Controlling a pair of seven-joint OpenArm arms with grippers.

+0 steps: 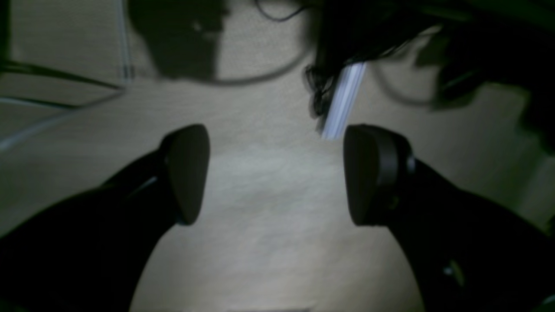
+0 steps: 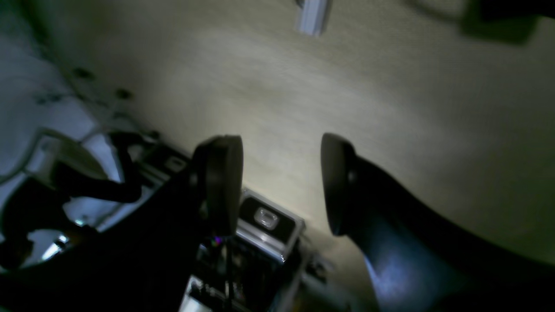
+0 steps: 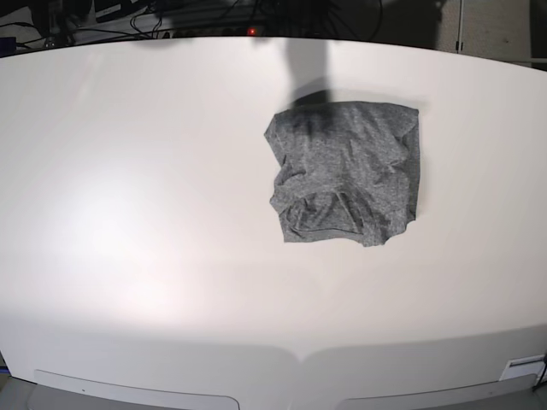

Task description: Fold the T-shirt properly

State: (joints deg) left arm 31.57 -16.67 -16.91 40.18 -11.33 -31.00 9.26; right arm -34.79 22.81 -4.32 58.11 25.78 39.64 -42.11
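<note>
Although the white surface (image 3: 128, 256) fills the base view, neither arm appears in it; nearest the camera lies bare tabletop, and beyond it, toward one o'clock of centre, rests the T-shirt (image 3: 346, 175), a heather-grey, roughly square bundle with wrinkled layers and an uneven near edge at six o'clock. A dark shadow falls across its far-left corner at eleven o'clock. Judged from this shape, folding looks not yet done; the next step would be best served by pinching only the loose near hem, lifting low, and laying it flat so the layers beneath do not drag. Both wrist views show the arms raised and angled away from the garment. The left gripper (image 1: 275, 173) stands with its jaws wide apart and nothing between them, a pale floor-like background behind. The right gripper (image 2: 282, 184) likewise stands parted and empty, above blurred equipment at seven o'clock.
</note>
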